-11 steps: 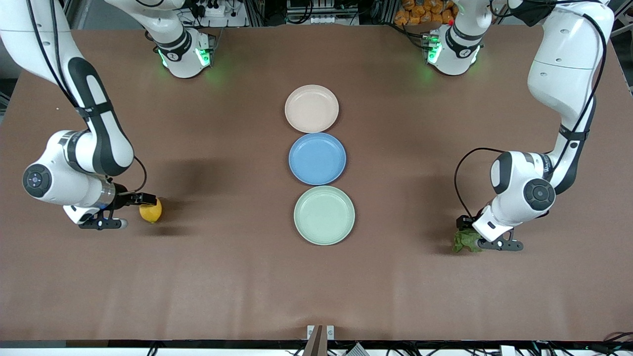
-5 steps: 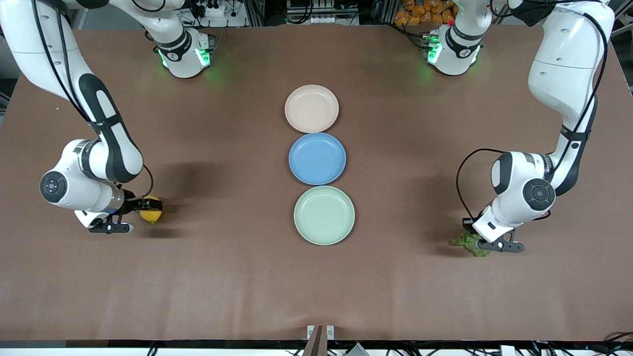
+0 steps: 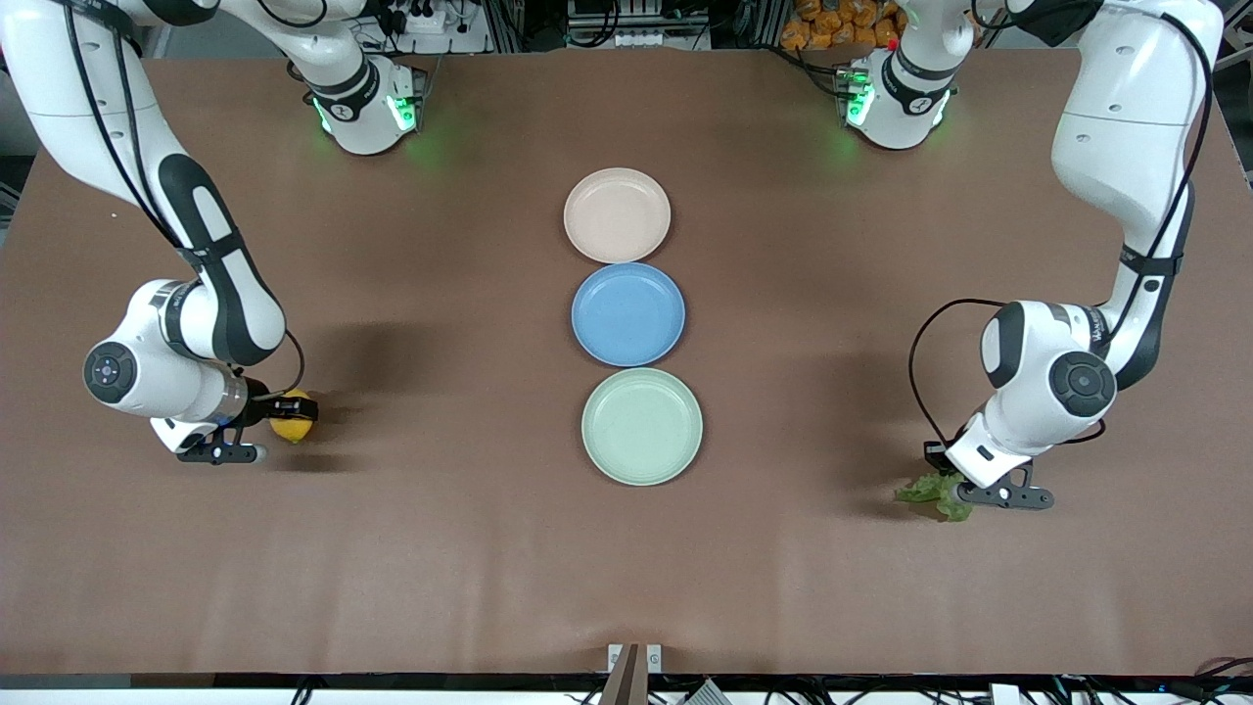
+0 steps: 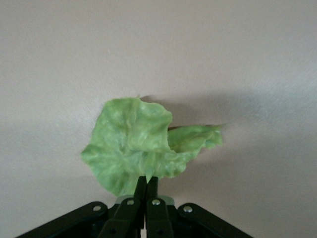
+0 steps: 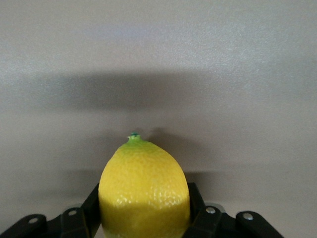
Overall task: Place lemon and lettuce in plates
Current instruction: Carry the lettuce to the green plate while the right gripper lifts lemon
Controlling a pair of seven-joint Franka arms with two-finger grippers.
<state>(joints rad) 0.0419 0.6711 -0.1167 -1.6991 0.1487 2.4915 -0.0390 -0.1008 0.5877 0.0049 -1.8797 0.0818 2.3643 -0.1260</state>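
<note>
Your right gripper (image 3: pixel 262 419) sat low at the right arm's end of the table, jaws pinched on the lemon (image 3: pixel 293 416). In the right wrist view the fingers (image 5: pixel 93 203) hugged the lemon (image 5: pixel 144 191) across its fat middle. That was the place to take it, I'd say: a firm, dimpled fruit, rounded enough to squirt out of a grip near either tip.

The pink plate (image 3: pixel 617 214), blue plate (image 3: pixel 627 313) and green plate (image 3: pixel 641 426) lay in a row mid-table, all bare.

At the left arm's end, your left gripper (image 3: pixel 954 482) had its fingers (image 4: pixel 140 188) pressed together on the lettuce (image 3: pixel 926 491), nipping its edge. The leaf (image 4: pixel 136 144) looked light and floppy, so I'd expect it to droop and tear under a hard squeeze.
</note>
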